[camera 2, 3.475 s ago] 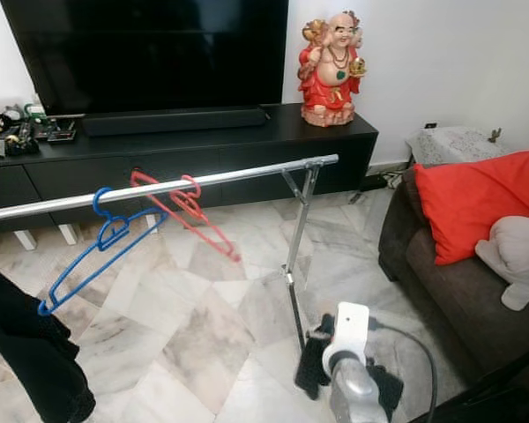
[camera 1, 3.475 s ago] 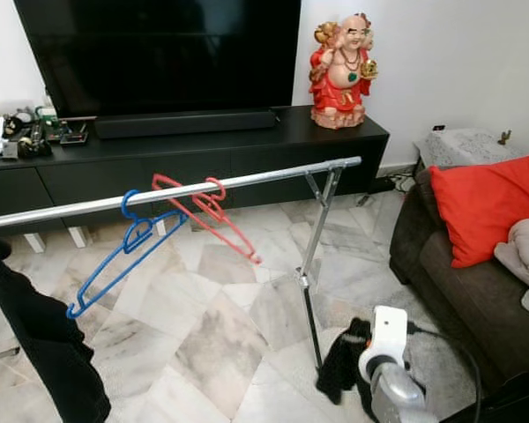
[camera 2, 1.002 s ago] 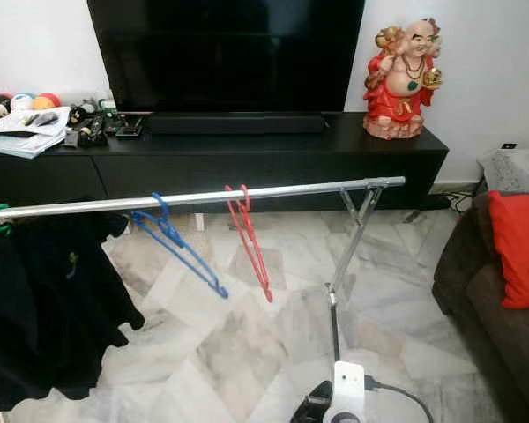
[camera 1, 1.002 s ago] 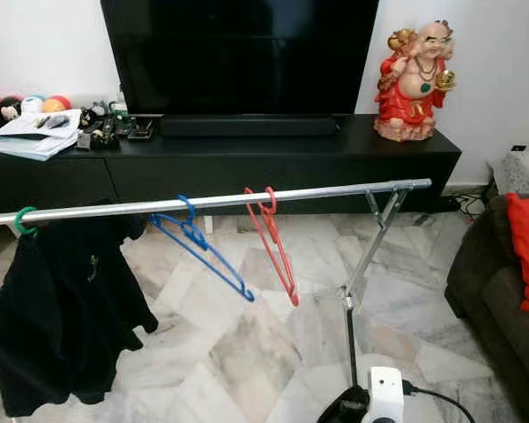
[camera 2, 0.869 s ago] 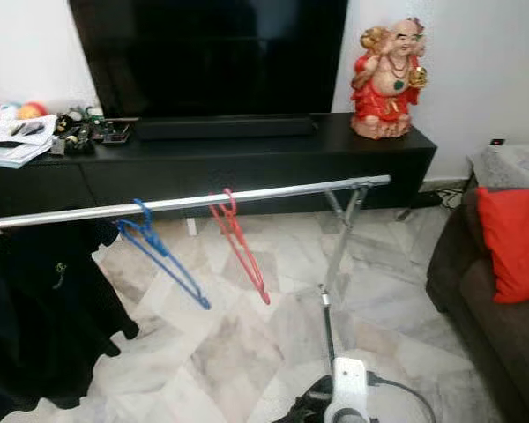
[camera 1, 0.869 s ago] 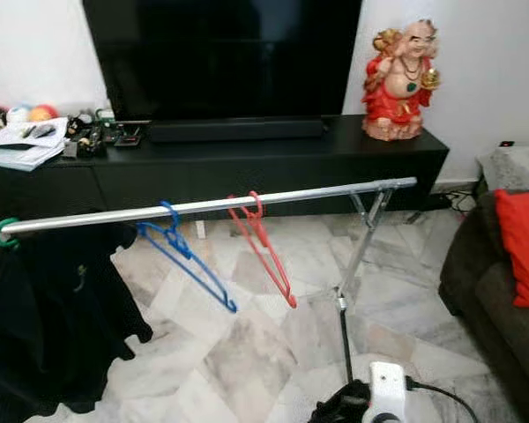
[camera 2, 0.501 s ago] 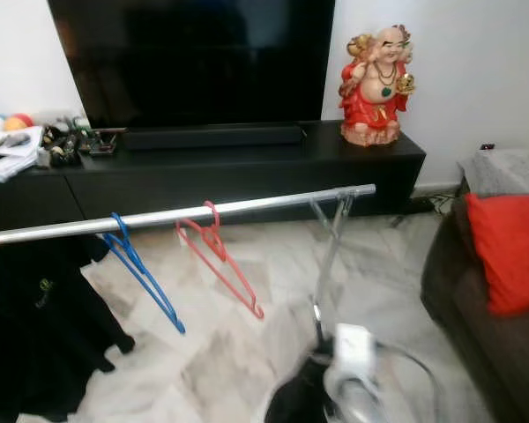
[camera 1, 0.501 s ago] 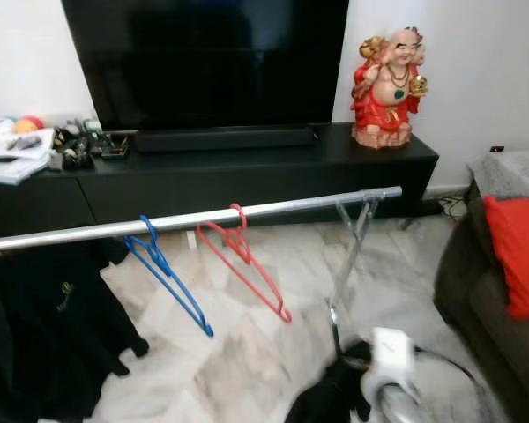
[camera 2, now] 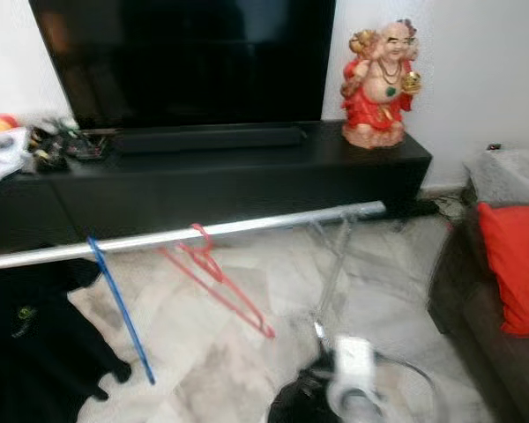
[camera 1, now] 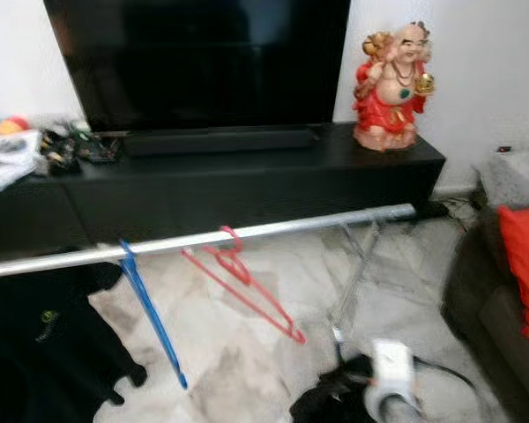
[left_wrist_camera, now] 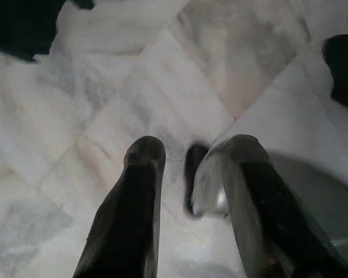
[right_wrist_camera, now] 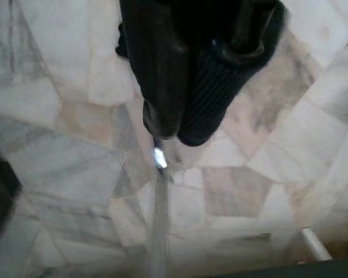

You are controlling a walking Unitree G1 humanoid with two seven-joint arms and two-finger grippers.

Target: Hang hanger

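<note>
A silver clothes rail (camera 1: 273, 229) runs across the room in front of me. A blue hanger (camera 1: 150, 322) and a red hanger (camera 1: 247, 282) hang on it by their hooks, side by side and both tilted. My right arm (camera 1: 388, 388) is low near the rail's upright, and its gripper (right_wrist_camera: 174, 130) is shut, pointing down at the marble floor. A thin silvery bar (right_wrist_camera: 158, 220) lies just past its tips. My left gripper (left_wrist_camera: 191, 153) hangs over the floor, open, with nothing held between its fingers (left_wrist_camera: 142, 174).
A black garment (camera 1: 35, 352) hangs at the rail's left end. The rail's slanted upright (camera 1: 357, 264) stands right of the red hanger. Behind are a black TV console (camera 1: 247, 176) and a red statue (camera 1: 392, 75). A dark sofa (camera 1: 485, 308) with a red cushion (camera 1: 525, 264) is on the right.
The camera has shifted, so the rail now sits lower in view. Both hangers have swung: the blue one now hangs nearly edge-on. My right arm stays low by the upright.
</note>
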